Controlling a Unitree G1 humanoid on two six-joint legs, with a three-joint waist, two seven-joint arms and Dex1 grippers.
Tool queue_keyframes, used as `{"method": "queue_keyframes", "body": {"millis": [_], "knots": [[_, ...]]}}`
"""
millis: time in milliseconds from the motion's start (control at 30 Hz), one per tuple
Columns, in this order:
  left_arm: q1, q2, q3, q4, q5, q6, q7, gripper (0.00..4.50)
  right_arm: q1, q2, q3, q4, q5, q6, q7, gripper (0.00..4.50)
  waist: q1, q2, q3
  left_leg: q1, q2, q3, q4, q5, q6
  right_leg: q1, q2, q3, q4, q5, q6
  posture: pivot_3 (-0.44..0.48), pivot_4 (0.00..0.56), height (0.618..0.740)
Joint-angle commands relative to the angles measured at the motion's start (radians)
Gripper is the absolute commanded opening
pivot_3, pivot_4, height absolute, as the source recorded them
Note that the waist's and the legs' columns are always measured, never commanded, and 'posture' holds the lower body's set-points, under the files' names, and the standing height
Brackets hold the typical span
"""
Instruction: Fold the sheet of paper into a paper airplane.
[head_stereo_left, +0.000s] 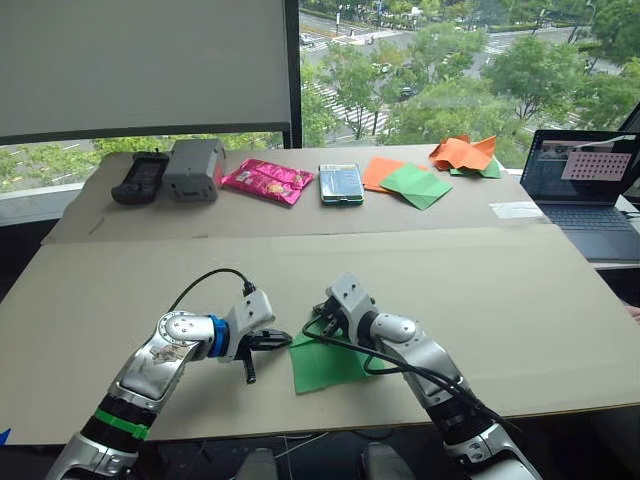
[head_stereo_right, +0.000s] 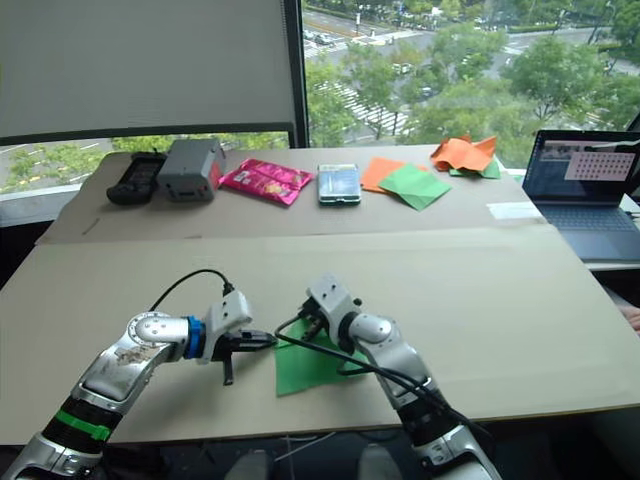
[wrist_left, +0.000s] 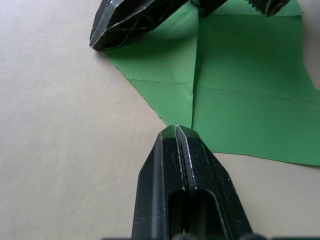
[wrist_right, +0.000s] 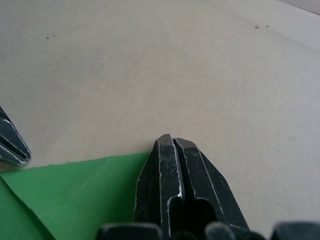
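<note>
Bright green sheet of paper (head_stereo_left: 325, 365), black tool (wrist_left: 176, 131), pink packet (head_stereo_left: 267, 181)

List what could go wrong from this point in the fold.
1. Both the left gripper and the right gripper are shut with tips at the sheet of paper, not pinching it; a push may slide it and skew the creases.
2. The sheet lies near the table's front edge and might slip off.

I see a cardboard-covered table (head_stereo_left: 540, 300). On it: green sheet (head_stereo_left: 325, 365) at the near edge; at the far edge, controller (head_stereo_left: 139, 177), grey box (head_stereo_left: 194, 168), pink packet (head_stereo_left: 267, 181), small flat box, orange and green papers (head_stereo_left: 405, 182); beyond the table's right edge, laptop (head_stereo_left: 590, 190).
</note>
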Motion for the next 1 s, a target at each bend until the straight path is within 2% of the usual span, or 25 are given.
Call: {"method": "queue_keyframes", "body": {"millis": [33, 200, 333, 467, 600, 833, 1000], "knots": [[-0.071, -0.023, 0.081, -0.044, -0.099, 0.069, 0.012, 0.04, -0.003, 0.001, 0.002, 0.003, -0.002, 0.01, 0.003, 0.0, 0.001, -0.001, 0.0, -0.001, 0.0, 0.0, 0.0, 0.0, 0.0, 0.0, 0.0, 0.0, 0.0, 0.0, 0.0, 0.0, 0.15, 0.718], [-0.083, -0.072, 0.041, -0.038, -0.102, 0.072, 0.033, 0.04, -0.004, -0.003, -0.001, 0.005, -0.004, 0.011, 0.005, 0.0, 0.0, -0.001, 0.0, 0.0, 0.0, 0.0, 0.0, 0.0, 0.001, 0.001, 0.0, 0.0, 0.0, 0.0, 0.0, 0.0, 0.15, 0.718], [-0.064, -0.083, -0.019, 0.008, -0.052, 0.017, 0.037, 0.04, 0.0, -0.005, -0.002, -0.002, -0.005, 0.016, 0.005, 0.0, 0.0, 0.0, 0.0, 0.0, 0.0, 0.0, 0.0, 0.001, 0.001, 0.001, 0.001, 0.0, 0.002, 0.0, 0.0, 0.0, 0.15, 0.718], [-0.048, -0.074, -0.107, 0.1, 0.052, -0.099, 0.042, 0.04, 0.015, -0.019, -0.01, -0.04, -0.004, 0.04, 0.001, 0.0, 0.002, 0.0, 0.0, 0.0, 0.0, 0.0, 0.0, 0.001, 0.001, 0.001, 0.001, 0.001, 0.001, 0.0, 0.0, 0.0, 0.15, 0.718], [-0.044, -0.075, -0.142, 0.146, 0.097, -0.162, 0.034, 0.04, 0.023, -0.026, -0.032, -0.091, 0.012, 0.067, -0.005, 0.0, 0.009, 0.0, 0.0, 0.0, 0.0, 0.0, 0.0, 0.0, 0.0, 0.002, 0.0, 0.001, 0.0, 0.0, 0.0, 0.0, 0.15, 0.718], [-0.04, -0.086, -0.171, 0.192, 0.136, -0.222, 0.033, 0.04, 0.058, -0.068, -0.164, -0.31, 0.106, 0.192, 0.008, 0.0, 0.023, 0.0, 0.0, 0.0, 0.0, 0.001, 0.001, 0.0, 0.0, 0.001, 0.0, 0.001, 0.0, 0.0, 0.0, 0.0, 0.15, 0.718], [-0.039, -0.091, -0.182, 0.204, 0.143, -0.241, 0.033, 0.04, 0.247, -0.202, -0.347, -0.672, 0.348, 0.37, 0.146, 0.0, 0.035, 0.001, -0.001, 0.0, 0.0, 0.001, 0.001, 0.0, 0.0, 0.003, 0.0, 0.0, -0.001, 0.0, 0.0, 0.0, 0.15, 0.718]]}}
